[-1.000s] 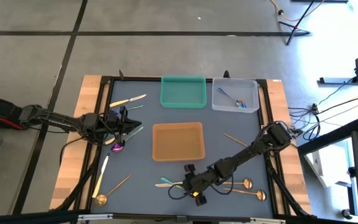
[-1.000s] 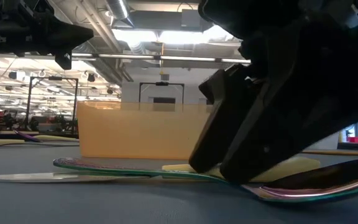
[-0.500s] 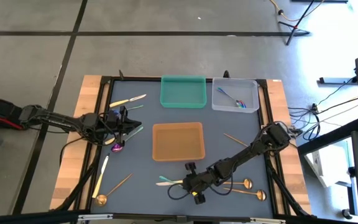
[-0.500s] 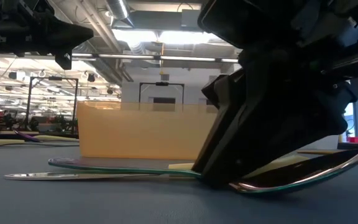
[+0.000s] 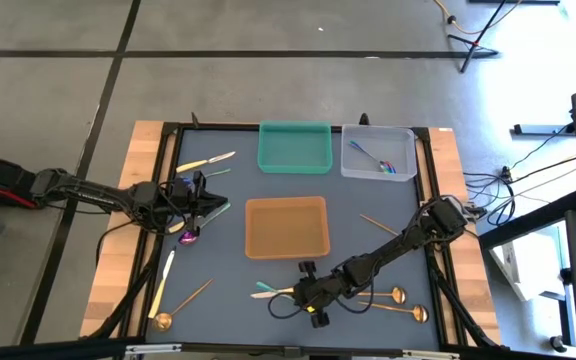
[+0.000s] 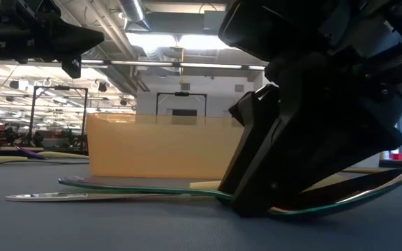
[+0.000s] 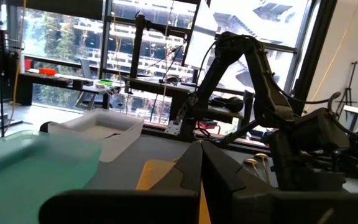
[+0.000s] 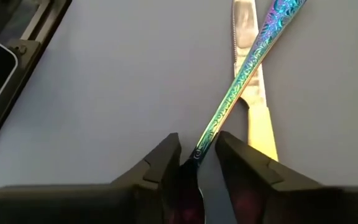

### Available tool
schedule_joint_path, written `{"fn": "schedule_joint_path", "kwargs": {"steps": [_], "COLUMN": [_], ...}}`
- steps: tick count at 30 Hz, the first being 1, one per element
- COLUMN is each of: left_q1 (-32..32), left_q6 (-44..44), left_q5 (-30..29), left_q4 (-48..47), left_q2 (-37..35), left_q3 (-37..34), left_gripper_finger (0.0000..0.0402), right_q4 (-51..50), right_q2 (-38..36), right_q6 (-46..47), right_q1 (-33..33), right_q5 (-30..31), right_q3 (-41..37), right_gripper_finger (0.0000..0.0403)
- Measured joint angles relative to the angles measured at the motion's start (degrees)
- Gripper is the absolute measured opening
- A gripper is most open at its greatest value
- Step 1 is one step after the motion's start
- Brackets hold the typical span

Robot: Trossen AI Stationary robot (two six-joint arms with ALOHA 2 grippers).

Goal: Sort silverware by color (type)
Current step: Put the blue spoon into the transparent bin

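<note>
My right gripper point(image 5: 313, 298) is low over the table's near edge, part open around an iridescent purple-teal spoon point(image 8: 247, 68) that crosses a pale yellow-cream knife point(image 8: 253, 106). The left gripper point(image 5: 206, 206) hovers, shut, over the table's left side, above another iridescent piece point(image 5: 188, 237). More silverware lies flat on the mat: gold spoons point(image 5: 398, 294) to the right, a gold spoon point(image 5: 163, 320) and a cream knife point(image 5: 165, 275) at the near left, and a cream knife point(image 5: 208, 160) at the far left. Iridescent pieces point(image 5: 383, 162) lie in the clear tray. My right gripper has the iridescent spoon between its two fingers at the neck point(image 8: 201, 149), where the handle meets the bowl. The fingers come down from above and lie across the spoon. The bowl end point(image 6: 389, 183) is tilted up off the mat, while the handle tip point(image 6: 75, 183) rests on the table over the cream knife.
A green tray point(image 5: 295, 147) and a clear tray point(image 5: 378, 152) stand at the far edge, and an orange tray point(image 5: 286, 227) sits mid-table, just beyond the right gripper. A thin gold piece point(image 5: 378, 225) lies right of the orange tray. Bare mat lies between the orange tray and the left arm.
The right gripper has come down slightly and tipped. The iridescent spoon's bowl end has come up off the mat, while its handle tip has stayed on the table. The cream knife beneath has stayed flat.
</note>
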Motion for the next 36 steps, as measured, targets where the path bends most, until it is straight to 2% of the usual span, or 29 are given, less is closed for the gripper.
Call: {"fn": "schedule_joint_path", "kwargs": {"steps": [3, 5, 12, 17, 22, 29, 36], "left_q1": [0.00, 0.00, 0.02, 0.02, 0.02, 0.02, 0.03], "left_q6": [-0.05, -0.09, 0.02, 0.02, 0.04, 0.07, 0.09], "left_q5": [0.00, -0.01, -0.01, -0.02, -0.02, -0.11, -0.15], "left_q4": [-0.02, -0.03, 0.34, 0.34, 0.36, 0.36, 0.37], "left_q2": [0.01, 0.01, -0.01, -0.02, 0.00, 0.00, -0.01], "left_q3": [0.00, 0.00, 0.01, 0.01, 0.01, -0.01, -0.01], "left_gripper_finger": [0.0002, 0.0002, 0.0002, 0.0002, 0.0002, 0.0002, 0.0002], "right_q4": [0.02, 0.02, -0.28, -0.18, -0.72, -9.46, -13.65], "right_q2": [0.02, 0.02, 0.00, 0.00, -1.09, -5.85, -11.71], "right_q6": [-1.02, -1.43, -4.13, -5.29, -6.70, -7.71, -7.95], "right_q1": [0.02, 0.02, -0.23, -0.24, -0.24, -0.28, -0.28], "right_q5": [0.57, 0.59, 0.58, 0.57, 0.67, 2.85, 5.12], "right_q3": [-0.03, -0.04, -0.07, -0.07, 0.02, -0.33, -1.13], "right_gripper_finger": [0.0123, 0.0111, 0.0011, 0.0020, 0.0005, 0.0004, 0.0003]}}
